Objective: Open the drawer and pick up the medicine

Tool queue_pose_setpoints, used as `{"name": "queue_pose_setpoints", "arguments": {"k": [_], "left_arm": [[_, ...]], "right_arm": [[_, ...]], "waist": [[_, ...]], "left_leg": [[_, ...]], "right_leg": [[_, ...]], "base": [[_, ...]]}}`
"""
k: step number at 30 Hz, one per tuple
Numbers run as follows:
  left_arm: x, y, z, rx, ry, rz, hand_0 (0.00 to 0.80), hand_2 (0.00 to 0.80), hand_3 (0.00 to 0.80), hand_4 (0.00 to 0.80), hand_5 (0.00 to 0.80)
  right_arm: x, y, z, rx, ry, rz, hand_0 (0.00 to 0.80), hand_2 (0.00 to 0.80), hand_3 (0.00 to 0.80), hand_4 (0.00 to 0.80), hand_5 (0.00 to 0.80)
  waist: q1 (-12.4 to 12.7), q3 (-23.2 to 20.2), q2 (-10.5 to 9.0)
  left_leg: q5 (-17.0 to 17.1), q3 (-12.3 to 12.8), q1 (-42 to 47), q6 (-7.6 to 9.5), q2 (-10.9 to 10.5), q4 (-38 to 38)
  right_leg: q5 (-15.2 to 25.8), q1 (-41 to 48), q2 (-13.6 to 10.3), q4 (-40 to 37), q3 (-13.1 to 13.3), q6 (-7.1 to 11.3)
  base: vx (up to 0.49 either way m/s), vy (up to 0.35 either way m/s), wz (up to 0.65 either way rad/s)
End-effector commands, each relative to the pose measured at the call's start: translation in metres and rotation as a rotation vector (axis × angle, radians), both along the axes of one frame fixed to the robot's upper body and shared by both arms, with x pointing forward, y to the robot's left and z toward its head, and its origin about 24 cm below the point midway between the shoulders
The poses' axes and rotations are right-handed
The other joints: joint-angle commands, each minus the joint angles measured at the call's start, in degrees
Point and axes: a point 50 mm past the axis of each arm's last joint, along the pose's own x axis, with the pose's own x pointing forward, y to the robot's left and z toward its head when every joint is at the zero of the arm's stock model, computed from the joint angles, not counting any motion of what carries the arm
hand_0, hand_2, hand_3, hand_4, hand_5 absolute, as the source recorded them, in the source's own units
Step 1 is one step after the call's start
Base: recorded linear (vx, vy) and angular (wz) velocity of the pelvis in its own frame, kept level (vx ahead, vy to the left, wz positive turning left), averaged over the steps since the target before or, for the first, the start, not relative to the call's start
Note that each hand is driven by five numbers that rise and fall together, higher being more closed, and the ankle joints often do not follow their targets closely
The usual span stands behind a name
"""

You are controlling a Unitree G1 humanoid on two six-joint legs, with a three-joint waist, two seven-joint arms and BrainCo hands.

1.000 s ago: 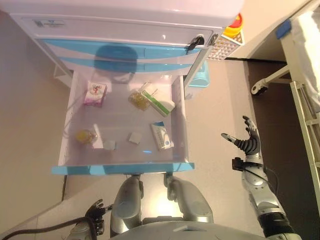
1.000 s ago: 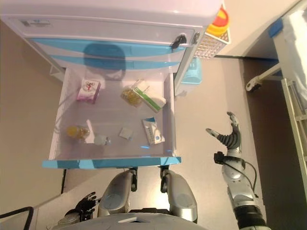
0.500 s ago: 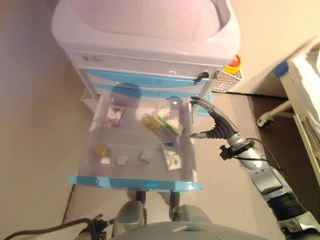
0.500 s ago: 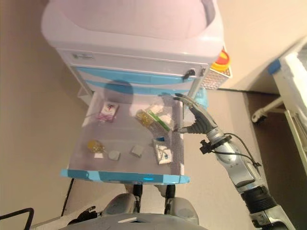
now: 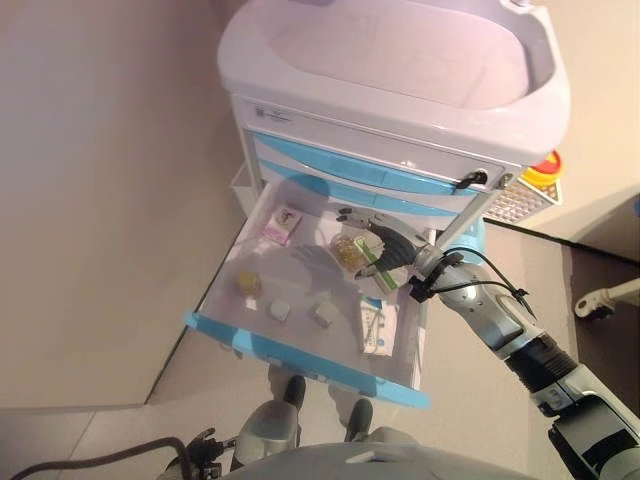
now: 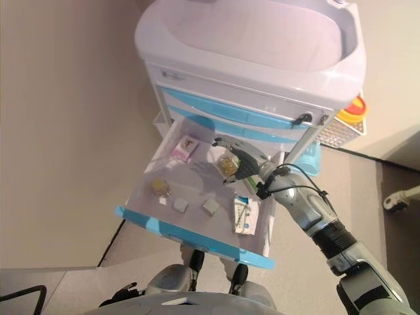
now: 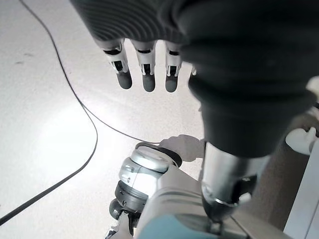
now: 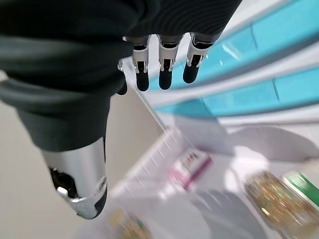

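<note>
Right hand (image 5: 385,245) now reaching into drawer (image 5: 300,350), open above medicine (image 5: 350,255)

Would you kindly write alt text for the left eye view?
The robot's right hand, fingers open, reaches over the pulled-out drawer of a white and blue cart, above a green and white box. A pink box lies further back.

The cart (image 5: 400,90) at the upper middle looks like smooth glossy plastic, white with blue fronts. Its open drawer (image 5: 300,345) is opaque white plastic. The floor (image 5: 90,200) at left is matt beige.
</note>
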Motion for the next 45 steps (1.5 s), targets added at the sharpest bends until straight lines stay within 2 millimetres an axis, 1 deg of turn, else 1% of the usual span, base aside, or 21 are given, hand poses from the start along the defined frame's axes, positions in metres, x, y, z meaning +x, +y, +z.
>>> {"name": "queue_pose_setpoints", "arguments": {"k": [1, 2, 3, 4, 8, 17, 21, 25, 29, 35, 41, 45], "left_arm": [[-0.01, -0.009, -0.004, -0.018, 0.05, -0.063, 0.0, 0.0, 0.0, 0.0, 0.0], [-0.009, -0.008, -0.003, -0.017, 0.047, -0.067, 0.0, 0.0, 0.0, 0.0, 0.0], [-0.009, -0.008, -0.003, -0.017, 0.047, -0.067, 0.0, 0.0, 0.0, 0.0, 0.0], [-0.005, -0.006, -0.002, -0.015, 0.04, -0.079, 0.0, 0.0, 0.0, 0.0, 0.0], [0.001, -0.004, 0.0, -0.013, 0.028, -0.095, 0.0, 0.0, 0.0, 0.0, 0.0], [0.018, -0.003, 0.003, -0.018, -0.034, -0.108, 0.0, 0.0, 0.0, 0.0, 0.0], [0.026, -0.006, 0.004, -0.028, -0.065, -0.116, 0.0, 0.0, 0.0, 0.0, 0.0], [0.027, -0.01, 0.004, -0.035, -0.074, -0.124, 0.0, 0.0, 0.0, 0.0, 0.0], [0.026, -0.009, 0.003, -0.035, -0.07, -0.116, 0.0, 0.0, 0.0, 0.0, 0.0], [0.029, -0.009, 0.004, -0.047, -0.084, -0.104, 0.0, 0.0, 0.0, 0.0, 0.0], [0.026, -0.01, 0.003, -0.058, -0.097, -0.106, 0.0, 0.0, 0.0, 0.0, 0.0], [0.025, -0.013, 0.003, -0.069, -0.105, -0.101, 0.0, 0.0, 0.0, 0.0, 0.0]], "right_arm": [[0.012, 0.02, 0.021, -0.015, -0.113, 0.041, 0.0, 0.0, 0.0, 0.0, 0.0], [0.016, 0.021, 0.019, -0.03, -0.112, 0.029, 0.0, 0.0, 0.0, 0.0, 0.0], [0.016, 0.021, 0.019, -0.03, -0.113, 0.029, 0.0, 0.0, 0.0, 0.0, 0.0], [0.023, 0.023, 0.019, -0.054, -0.116, 0.014, 0.0, 0.0, 0.0, 0.0, 0.0], [0.033, 0.028, 0.022, -0.061, -0.113, 0.011, 0.0, 0.0, 0.0, 0.0, 0.0], [0.039, 0.049, 0.021, -0.101, -0.107, 0.068, 0.0, 0.0, 0.0, 0.0, 0.0], [0.042, 0.054, 0.014, -0.138, -0.075, 0.059, 0.0, 0.0, 0.0, 0.0, 0.0], [0.046, 0.057, 0.004, -0.159, -0.032, 0.033, 0.0, 0.0, 0.0, 0.0, 0.0], [0.049, 0.06, -0.006, -0.158, -0.004, 0.013, 0.0, 0.0, 0.0, 0.0, 0.0], [0.057, 0.064, -0.008, -0.164, 0.021, -0.011, 0.0, 0.0, 0.0, 0.0, 0.0], [0.062, 0.06, -0.008, -0.159, 0.035, -0.03, 0.0, 0.0, 0.0, 0.0, 0.0], [0.062, 0.059, -0.013, -0.164, 0.054, -0.059, 0.0, 0.0, 0.0, 0.0, 0.0]], "waist": [[2.93, -0.01, -1.88], [3.34, 0.21, -1.95], [3.31, 0.23, -1.95], [3.99, 0.66, -2.06], [4.82, 1.54, -2.15], [6.44, 2.89, -1.89], [7.37, 3.23, -1.43], [8.3, 3.4, -0.92], [9.19, 3.59, -0.7], [10.35, 4.31, 0.43], [11.85, 4.94, 1.8], [12.78, 4.65, 2.52]], "left_leg": [[-2.72, 0.86, -0.92, 0.13, -0.62, 1.27], [-2.58, 0.61, -1.01, 0.08, -0.59, 1.14], [-2.58, 0.6, -1.0, 0.08, -0.59, 1.14], [-2.32, 0.17, -1.31, -0.06, -0.51, 0.99], [-1.92, -0.69, -1.91, -0.23, -0.44, 0.84], [-1.16, -2.67, -3.46, -0.64, -0.58, 0.69], [-0.78, -4.03, -4.13, -0.87, -0.83, 0.73], [-0.34, -5.32, -4.34, -1.05, -1.02, 0.39], [-0.09, -6.15, -4.45, -1.17, -1.03, 0.1], [0.49, -7.41, -5.27, -1.33, -1.09, 0.02], [1.21, -9.16, -5.14, -1.39, -1.57, -0.42], [1.68, -10.61, -5.16, -1.45, -2.09, -0.62]], "right_leg": [[-1.31, -1.15, -1.0, 4.53, -0.19, 0.39], [-1.35, -1.16, -1.02, 4.55, -0.48, 0.33], [-1.35, -1.15, -1.02, 4.55, -0.49, 0.33], [-1.41, -1.24, -1.02, 4.59, -0.9, 0.22], [-1.46, -1.77, -1.04, 4.85, -1.51, 0.11], [-2.11, -3.07, -1.18, 5.68, -2.75, -0.45], [-2.51, -3.48, -1.37, 6.1, -3.78, -0.81], [-2.84, -3.54, -1.47, 6.28, -4.83, -1.11], [-3.26, -3.62, -1.58, 6.73, -5.7, -1.31], [-4.12, -4.42, -2.02, 8.21, -6.79, -1.76], [-5.19, -4.33, -2.79, 9.83, -8.36, -1.93], [-5.63, -4.1, -3.44, 10.48, -9.55, -1.84]], "base": [[-0.004, -0.019, 0.23], [-0.003, -0.012, 0.2], [-0.014, -0.028, 0.22], [-0.021, -0.027, 0.2], [-0.025, -0.029, 0.19], [-0.029, -0.01, 0.08], [-0.02, 0.008, 0.18], [-0.006, 0.014, 0.17], [0.006, 0.011, 0.16], [-0.027, 0.033, 0.13], [-0.009, 0.032, 0.17], [0.013, 0.043, 0.23]]}}
